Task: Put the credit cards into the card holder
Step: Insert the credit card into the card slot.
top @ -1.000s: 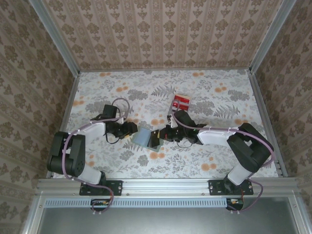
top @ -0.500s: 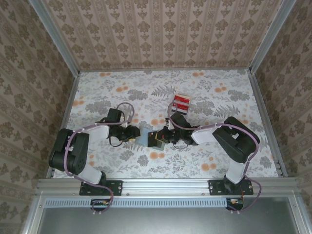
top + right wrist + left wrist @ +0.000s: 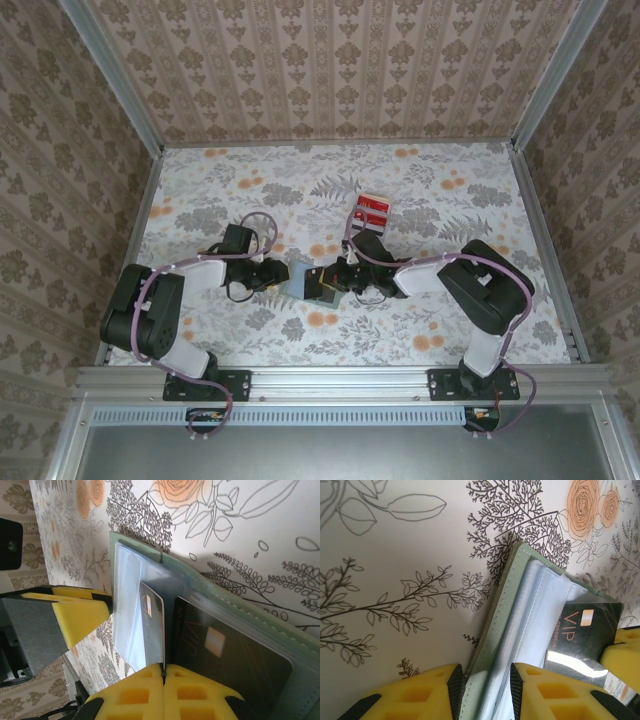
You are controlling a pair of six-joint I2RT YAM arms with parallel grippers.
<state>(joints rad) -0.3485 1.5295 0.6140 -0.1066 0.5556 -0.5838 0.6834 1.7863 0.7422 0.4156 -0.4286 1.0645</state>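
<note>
Mid-table, my left gripper is partly open at left cover of card holder; my right gripper pinches black credit card over it.

Open card holder with black cards

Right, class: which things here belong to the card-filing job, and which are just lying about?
Job: wallet, its edge at the left tool; black card, pinched in the right tool; black card in a sleeve; red cards stacked beyond.
Just there: floral tablecloth, patterned walls, metal rail.
</note>
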